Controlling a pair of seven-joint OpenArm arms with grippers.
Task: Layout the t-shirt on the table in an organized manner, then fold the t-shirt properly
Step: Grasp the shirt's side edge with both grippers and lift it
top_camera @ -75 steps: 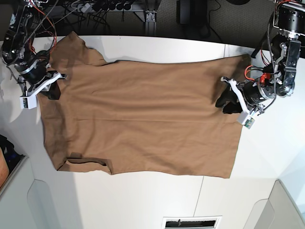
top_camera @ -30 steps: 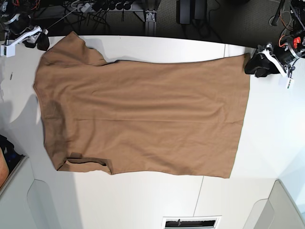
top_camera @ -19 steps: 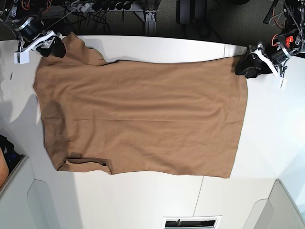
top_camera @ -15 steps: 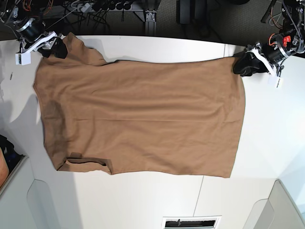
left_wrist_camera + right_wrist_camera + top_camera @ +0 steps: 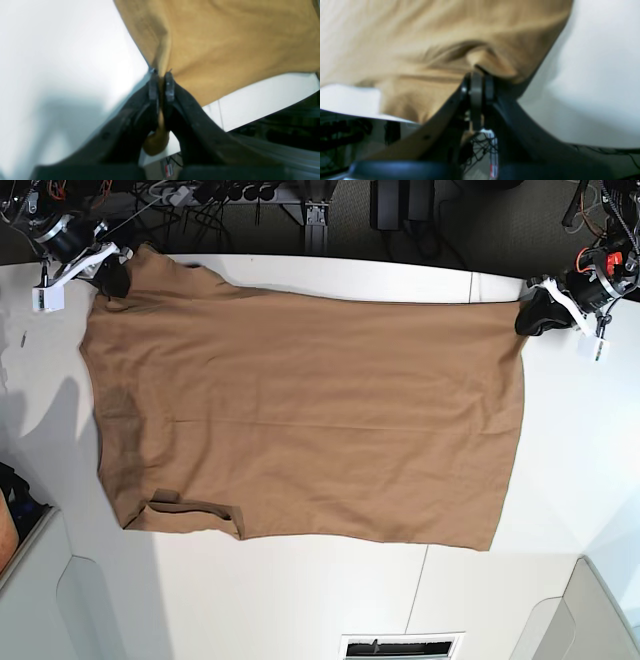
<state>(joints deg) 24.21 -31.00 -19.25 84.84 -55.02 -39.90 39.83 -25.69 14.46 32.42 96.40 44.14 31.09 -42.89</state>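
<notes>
White and matte, the surface (image 5: 330, 600) is carrying the t-shirt (image 5: 310, 410), which is lying spread flat across the middle, collar end toward the base view's left. One sleeve near the lower left corner is lying folded under. The left tool (image 5: 161, 82) is pinching the hem corner at the far right edge, with cloth bunching between its closed jaws. The right tool (image 5: 477, 85) is clamping the shoulder corner at the far left. To do this step well, both arms should probably be lifting evenly and keeping the far edge taut, so the cloth is not wrinkling.
</notes>
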